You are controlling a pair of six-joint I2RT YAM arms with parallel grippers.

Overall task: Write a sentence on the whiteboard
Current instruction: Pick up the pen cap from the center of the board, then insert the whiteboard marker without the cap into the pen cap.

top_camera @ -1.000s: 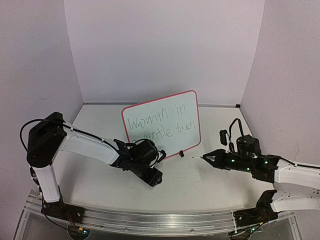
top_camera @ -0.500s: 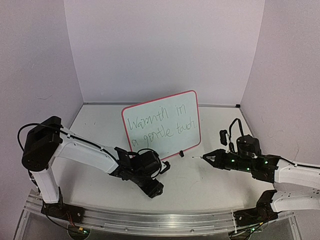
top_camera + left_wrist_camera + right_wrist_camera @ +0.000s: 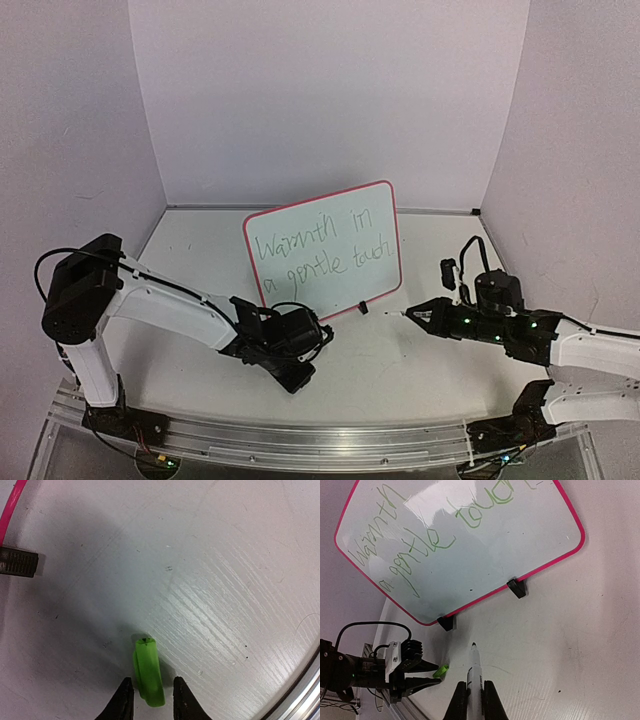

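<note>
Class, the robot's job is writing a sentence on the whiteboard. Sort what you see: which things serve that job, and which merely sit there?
Serving the job:
whiteboard
sentence
marker, held in the right pincer
green cap, between the tips of the left pincer

Merely there:
aluminium rail along the near edge
back wall

Soft, even light overall. Right wrist view: glare streaks the glossy white, pink-framed whiteboard [image 3: 485, 550], upper left. Left wrist view: a broad shadow dims the white wood-grain tabletop [image 3: 240, 580] at left; the black left tool [image 3: 150, 700] blurs at bottom.
</note>
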